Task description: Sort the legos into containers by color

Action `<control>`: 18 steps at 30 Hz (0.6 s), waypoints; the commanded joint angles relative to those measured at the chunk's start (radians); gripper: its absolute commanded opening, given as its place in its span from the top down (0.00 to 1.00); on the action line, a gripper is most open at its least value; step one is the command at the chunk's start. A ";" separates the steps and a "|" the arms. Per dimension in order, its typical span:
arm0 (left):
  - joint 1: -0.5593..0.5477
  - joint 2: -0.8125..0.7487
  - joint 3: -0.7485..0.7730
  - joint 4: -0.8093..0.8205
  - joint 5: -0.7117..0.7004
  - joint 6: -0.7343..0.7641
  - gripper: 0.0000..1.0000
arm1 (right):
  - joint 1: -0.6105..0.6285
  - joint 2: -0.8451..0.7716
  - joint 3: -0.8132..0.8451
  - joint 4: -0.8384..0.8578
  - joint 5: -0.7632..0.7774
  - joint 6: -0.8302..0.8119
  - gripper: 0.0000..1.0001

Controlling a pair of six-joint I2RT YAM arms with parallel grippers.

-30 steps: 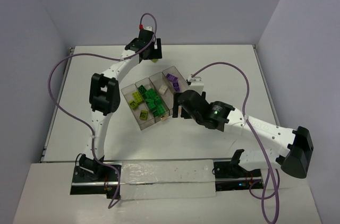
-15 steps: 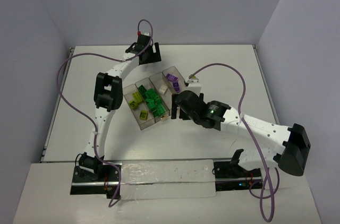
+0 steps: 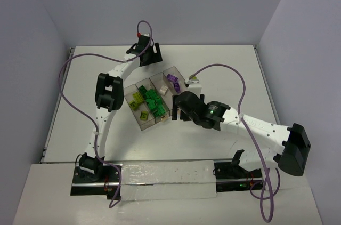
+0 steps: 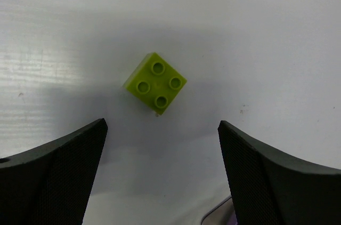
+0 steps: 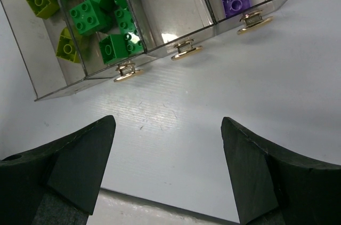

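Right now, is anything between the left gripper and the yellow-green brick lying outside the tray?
Nothing visible. The yellow-green brick lies on the white table, just ahead of the left gripper, whose jaws stand open.

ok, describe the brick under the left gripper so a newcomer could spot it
Start at the clear tray on the white table, then go to its far side, where the left gripper hangs open. Below it on bare tabletop lies a yellow-green brick, square, four studs up. Every other brick in view but one sits in a compartment; this one lies outside.
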 commanded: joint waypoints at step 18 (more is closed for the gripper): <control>-0.003 -0.800 -0.463 -0.044 -0.142 -0.019 0.07 | -0.546 0.160 0.260 -0.015 -0.162 -0.122 0.14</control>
